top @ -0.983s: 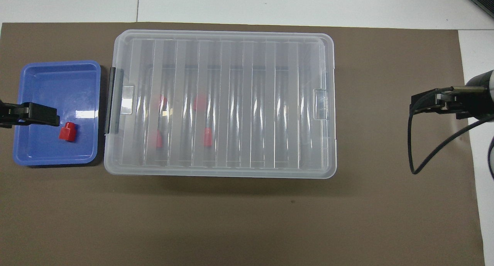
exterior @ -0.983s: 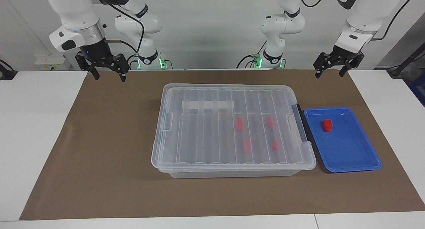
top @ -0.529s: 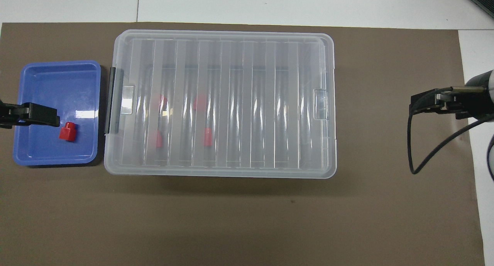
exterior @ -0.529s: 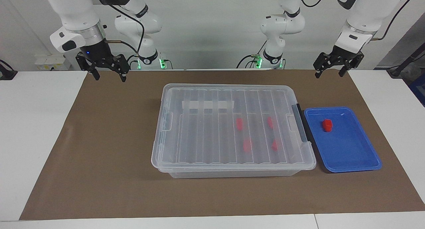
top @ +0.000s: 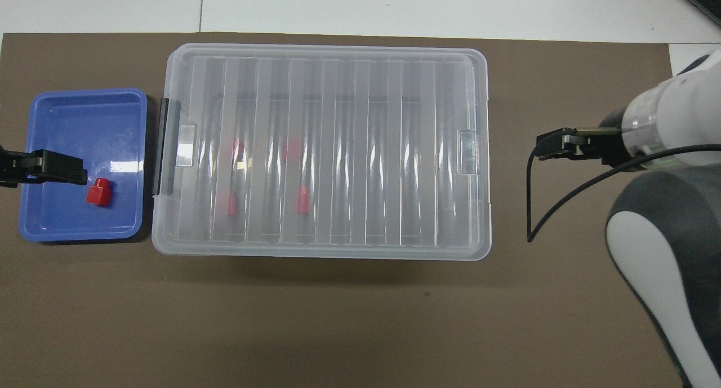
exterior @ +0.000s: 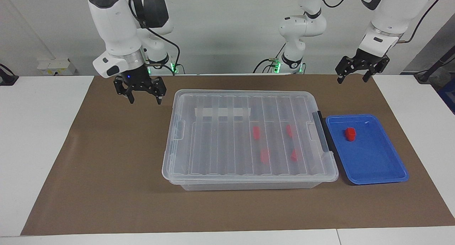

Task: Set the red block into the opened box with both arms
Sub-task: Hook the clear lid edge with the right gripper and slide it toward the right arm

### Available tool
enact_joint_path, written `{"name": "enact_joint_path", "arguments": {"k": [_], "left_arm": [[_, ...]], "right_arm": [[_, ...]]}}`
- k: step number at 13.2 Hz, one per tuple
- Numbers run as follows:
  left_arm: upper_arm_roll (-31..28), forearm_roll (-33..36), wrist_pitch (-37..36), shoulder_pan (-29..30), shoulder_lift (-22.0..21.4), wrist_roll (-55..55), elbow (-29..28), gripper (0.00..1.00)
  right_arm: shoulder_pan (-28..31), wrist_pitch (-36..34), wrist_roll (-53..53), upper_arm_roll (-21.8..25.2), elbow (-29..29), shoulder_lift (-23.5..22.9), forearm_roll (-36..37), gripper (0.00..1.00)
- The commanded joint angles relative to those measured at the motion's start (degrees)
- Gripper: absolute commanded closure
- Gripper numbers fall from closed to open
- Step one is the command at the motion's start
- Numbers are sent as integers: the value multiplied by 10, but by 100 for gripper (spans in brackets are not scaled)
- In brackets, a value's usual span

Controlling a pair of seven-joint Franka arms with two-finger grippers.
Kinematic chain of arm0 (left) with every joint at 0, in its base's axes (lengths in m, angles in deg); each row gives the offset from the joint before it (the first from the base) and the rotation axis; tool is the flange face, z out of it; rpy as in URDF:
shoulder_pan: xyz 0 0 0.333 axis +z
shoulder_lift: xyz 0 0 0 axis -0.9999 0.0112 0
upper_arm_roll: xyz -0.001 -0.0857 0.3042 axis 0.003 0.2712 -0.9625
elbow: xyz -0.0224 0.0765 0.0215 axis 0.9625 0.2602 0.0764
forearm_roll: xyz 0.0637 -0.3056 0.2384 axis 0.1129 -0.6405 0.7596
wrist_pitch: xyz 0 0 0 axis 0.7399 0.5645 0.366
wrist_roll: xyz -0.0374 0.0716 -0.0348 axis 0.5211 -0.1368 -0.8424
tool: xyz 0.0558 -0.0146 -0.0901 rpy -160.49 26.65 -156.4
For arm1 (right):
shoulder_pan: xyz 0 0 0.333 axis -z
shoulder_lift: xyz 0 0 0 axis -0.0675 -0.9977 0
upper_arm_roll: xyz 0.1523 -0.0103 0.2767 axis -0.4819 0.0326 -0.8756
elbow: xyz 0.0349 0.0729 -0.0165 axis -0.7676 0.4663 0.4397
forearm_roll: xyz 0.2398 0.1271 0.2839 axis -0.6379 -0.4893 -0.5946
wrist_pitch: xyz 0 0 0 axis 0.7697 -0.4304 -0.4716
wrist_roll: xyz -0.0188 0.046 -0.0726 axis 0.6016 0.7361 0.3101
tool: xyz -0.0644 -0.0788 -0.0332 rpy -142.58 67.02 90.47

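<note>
Table [exterior: 42, 138] bears brown mat [exterior: 117, 174]; left end effector [exterior: 352, 78], right end effector [exterior: 144, 99] gape, empty.

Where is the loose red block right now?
The red block lies in the blue tray, beside the closed box, at the left arm's end of the table.

Robot lab: two white arms [exterior: 117, 28] at a brown-matted table [exterior: 106, 159].
</note>
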Motion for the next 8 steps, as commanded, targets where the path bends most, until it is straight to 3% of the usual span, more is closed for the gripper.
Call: {"name": "enact_joint_path", "arguments": {"k": [1,8], "left_arm": [[0,7,8,9,-4,3,-2,0],[2,6,-40,-1,-8,-4,-5,0]], "right_arm": [[-7,41,-11,0,13,-26,3,0],[-29,76,-31,0,13,-74,27,0]]}}
